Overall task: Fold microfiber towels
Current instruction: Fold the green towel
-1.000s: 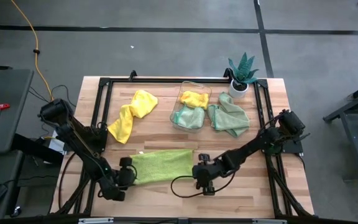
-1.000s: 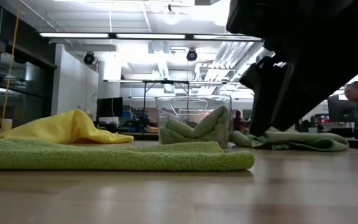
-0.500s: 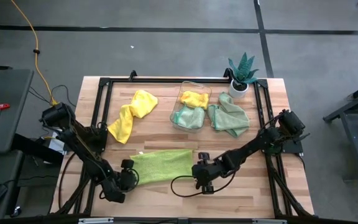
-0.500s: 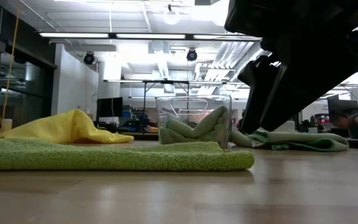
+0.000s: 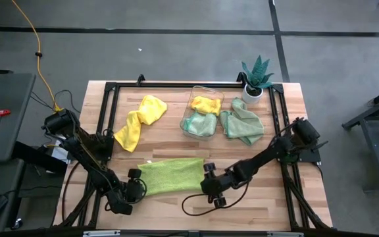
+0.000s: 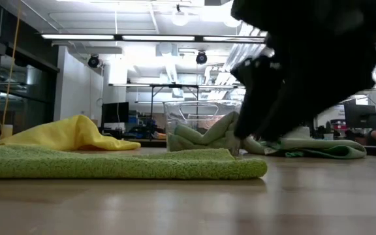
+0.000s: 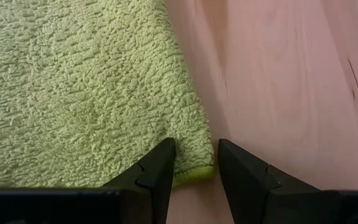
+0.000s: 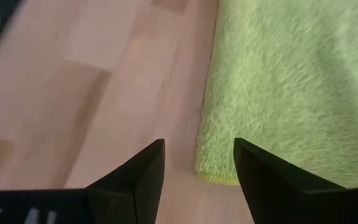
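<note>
While you had both arms low at the lime towel:
Lime towel: lay flat, front middle of table.
Left gripper: fingers apart, straddling its near-left corner, nothing pinched.
Right gripper: fingers apart over the opposite corner, nothing held.

A fuzzy lime green microfiber towel lies flat, folded into a long rectangle, at the table's near edge. A bright yellow towel lies crumpled at far left. Pale mint green towels sit bunched at far right.
</note>
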`<state>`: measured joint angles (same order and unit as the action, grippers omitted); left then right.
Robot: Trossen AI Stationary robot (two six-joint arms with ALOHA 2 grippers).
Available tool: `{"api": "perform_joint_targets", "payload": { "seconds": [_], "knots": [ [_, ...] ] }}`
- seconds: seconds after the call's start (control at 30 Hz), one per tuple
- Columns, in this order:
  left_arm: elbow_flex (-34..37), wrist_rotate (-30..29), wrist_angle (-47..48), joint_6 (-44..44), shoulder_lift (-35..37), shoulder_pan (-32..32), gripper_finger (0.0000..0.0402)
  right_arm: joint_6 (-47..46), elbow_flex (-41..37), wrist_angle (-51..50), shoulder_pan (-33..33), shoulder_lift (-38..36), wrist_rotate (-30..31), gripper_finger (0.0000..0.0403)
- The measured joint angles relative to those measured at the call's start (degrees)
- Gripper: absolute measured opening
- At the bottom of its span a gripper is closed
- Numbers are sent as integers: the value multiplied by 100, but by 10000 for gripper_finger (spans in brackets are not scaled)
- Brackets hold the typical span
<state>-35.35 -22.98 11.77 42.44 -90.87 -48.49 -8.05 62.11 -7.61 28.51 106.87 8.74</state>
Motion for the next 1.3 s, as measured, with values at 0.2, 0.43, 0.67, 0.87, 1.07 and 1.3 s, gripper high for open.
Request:
{"api": "perform_joint_targets", "payload": {
  "seconds": [0.2,0.43,0.67,0.87,1.07,1.3],
  "knots": [
    [2,-16,2,0,-4,2,117,-51,-2,274,0,442,326,183],
    [7,-13,-15,141,-4,4,117,-216,13,217,37,553,372,173],
    [-37,-101,-34,688,-17,15,72,-863,15,90,101,543,483,76],
    [-59,13,-171,1292,-24,15,6,-1977,15,-140,122,455,495,11],
    [-66,309,-680,1741,58,15,4,-2564,4,-538,125,-11,-130,4],
    [-71,190,-552,2246,528,19,2,-3024,7,-816,-155,-542,-693,1]
  ]
}}
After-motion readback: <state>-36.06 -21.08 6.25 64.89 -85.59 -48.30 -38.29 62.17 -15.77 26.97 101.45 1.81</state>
